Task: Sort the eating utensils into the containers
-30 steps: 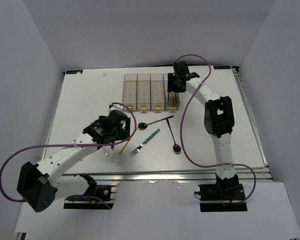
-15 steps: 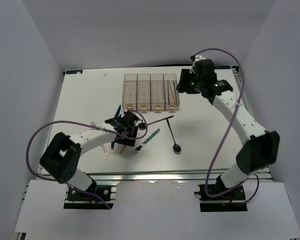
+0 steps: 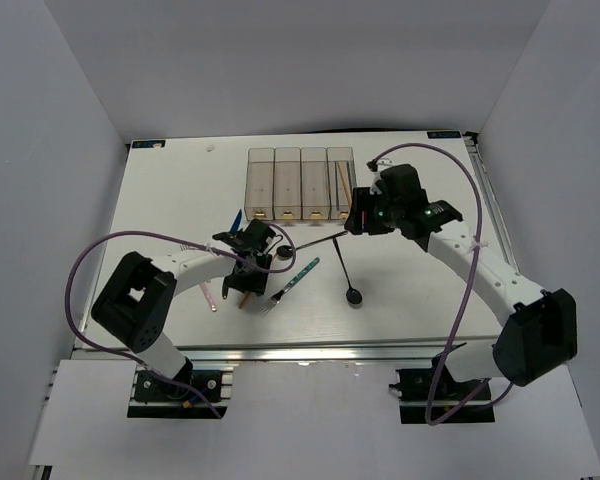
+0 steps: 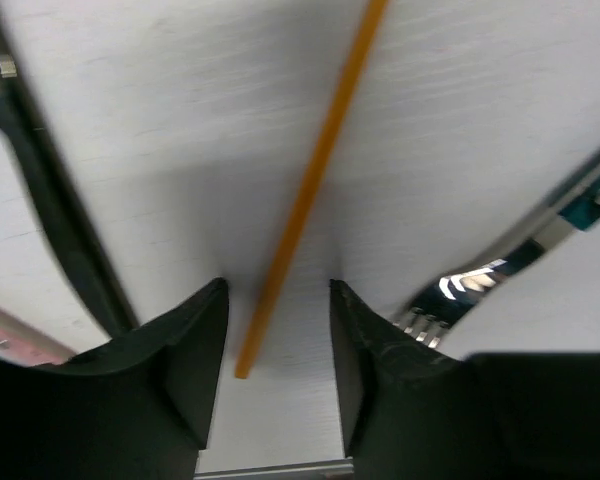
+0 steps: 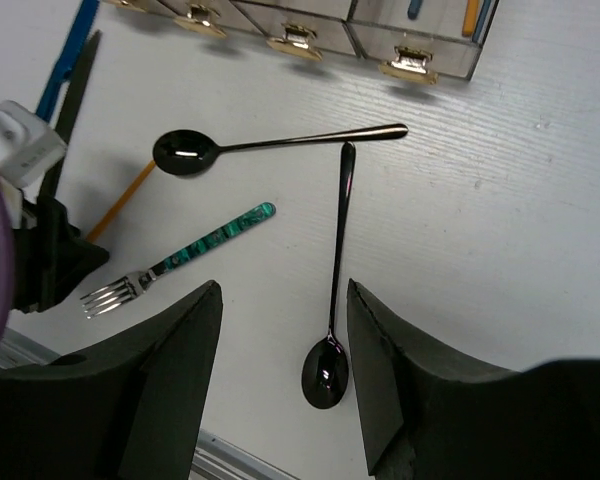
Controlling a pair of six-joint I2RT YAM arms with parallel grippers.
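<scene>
**A:** Where does the orange chopstick (image 4: 310,190) lie against the left pincer (image 4: 276,300)?

**B:** Flat on the tabletop (image 3: 160,220), with its near end between the two fingers. That pincer is released: bare surface shows on both sides of the stick, and nothing is clamped.

**A:** And the right pincer (image 5: 285,290)?

**B:** Released too, and empty. It hangs above the two black spoons (image 5: 280,145), whose handle ends lie near each other.

**A:** Anything hard to see?

**B:** From above, the left pincer covers the chopstick's middle. The containers (image 3: 302,185) are cut off in the right wrist view; only an orange and two blue tips show in the end bin.

**A:** What crowds the stick?

**B:** The teal-handled fork (image 5: 180,262) lies just beside it, its tines next to one finger. On the other side lie a black knife (image 4: 40,200) and a blue knife (image 5: 65,60), with a pink-handled fork (image 3: 208,295) further left.
</scene>
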